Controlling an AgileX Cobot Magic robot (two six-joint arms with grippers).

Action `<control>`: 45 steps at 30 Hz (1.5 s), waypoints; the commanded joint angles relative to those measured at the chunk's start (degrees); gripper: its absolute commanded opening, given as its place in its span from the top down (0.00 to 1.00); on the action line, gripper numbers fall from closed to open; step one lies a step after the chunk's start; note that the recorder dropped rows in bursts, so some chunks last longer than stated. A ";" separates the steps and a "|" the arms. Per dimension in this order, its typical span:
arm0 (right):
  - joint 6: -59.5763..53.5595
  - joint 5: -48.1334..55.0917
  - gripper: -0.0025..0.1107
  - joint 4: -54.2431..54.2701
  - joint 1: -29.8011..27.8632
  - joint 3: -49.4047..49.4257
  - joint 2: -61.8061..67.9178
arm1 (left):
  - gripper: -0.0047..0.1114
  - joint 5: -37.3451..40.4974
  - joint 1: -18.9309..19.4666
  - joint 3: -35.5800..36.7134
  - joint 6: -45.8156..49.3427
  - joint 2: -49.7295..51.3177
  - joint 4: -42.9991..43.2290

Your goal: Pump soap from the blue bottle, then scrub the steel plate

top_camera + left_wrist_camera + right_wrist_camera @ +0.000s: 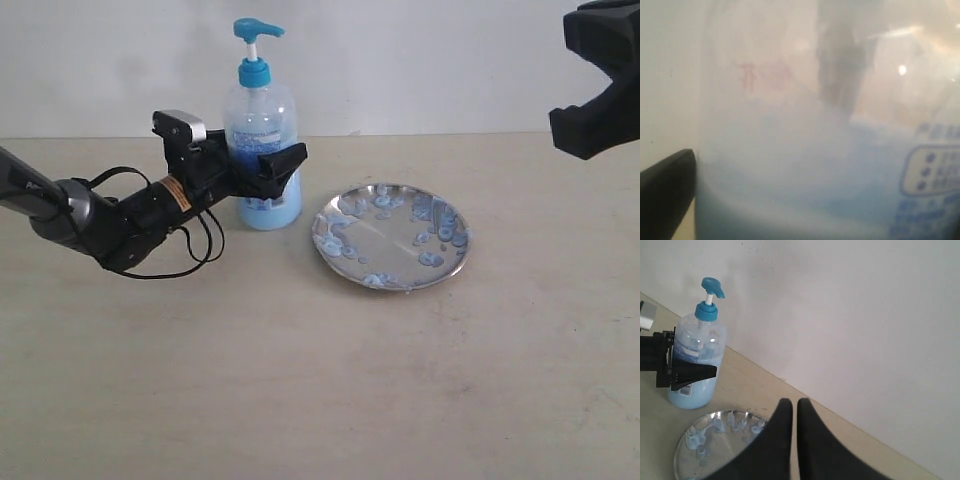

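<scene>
One bottle (262,120) standing upright, one plate (395,245) lying just beside the bottle, carrying many soap (445,235) blobs, left gripper (272,160) straddling the bottle, jaws spread wide, grip undeterminable, right gripper (794,407) hovering well apart from the bottle, fingers (775,445) nearly together, holding nothing.

I'm seeing the blue bottle (262,120) showing a bright blue pump head and collar, clear walls and a white-and-blue printed label, with light blue soap (270,213) tinting its base. The steel plate (391,236) is gleaming silver, dotted with bluish-white blobs. The left gripper (268,162) and right gripper (794,404) are showing black against the beige bench (300,380).
</scene>
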 commanded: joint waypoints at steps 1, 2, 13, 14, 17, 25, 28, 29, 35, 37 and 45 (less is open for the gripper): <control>0.91 -0.26 0.98 0.26 -0.04 0.14 -0.47 | 0.03 -2.95 0.81 -0.22 0.19 -0.65 -1.83; 0.91 -0.26 0.98 0.26 -0.04 0.14 -0.47 | 0.03 -2.95 0.86 -0.22 0.19 -0.65 -0.94; 2.83 -0.26 0.98 0.26 -0.04 0.14 -0.47 | 0.03 -2.95 7.02 4.93 -0.98 -10.99 14.67; 3.47 -0.26 0.98 0.26 -0.04 0.14 -0.47 | 0.03 -2.95 7.81 5.77 -0.98 -12.06 16.11; 3.89 -0.47 0.98 0.26 -0.04 0.14 -0.47 | 0.03 -2.95 10.92 9.33 -5.19 -16.05 21.95; 4.03 1.03 0.98 0.26 -0.04 0.14 -0.47 | 0.53 15.10 19.56 18.16 -32.97 -32.23 30.06; 4.66 0.93 0.98 1.26 -0.04 0.14 -0.47 | 0.93 18.23 22.53 18.16 -40.31 -39.40 30.06; 5.60 0.93 0.98 2.00 -0.04 0.14 -0.47 | 0.92 17.63 23.76 18.16 -41.64 -42.10 30.31; 14.35 1.96 0.98 2.09 -0.04 0.14 -0.47 | 0.92 25.91 28.79 18.16 -59.06 -60.13 40.66; 16.79 2.44 0.98 2.55 -0.04 0.14 -0.47 | 0.92 31.67 29.99 18.52 -71.94 -64.39 46.49; 16.92 -5.42 0.98 3.64 -0.04 0.14 -0.47 | 0.92 53.00 29.37 21.42 -89.53 -75.97 48.97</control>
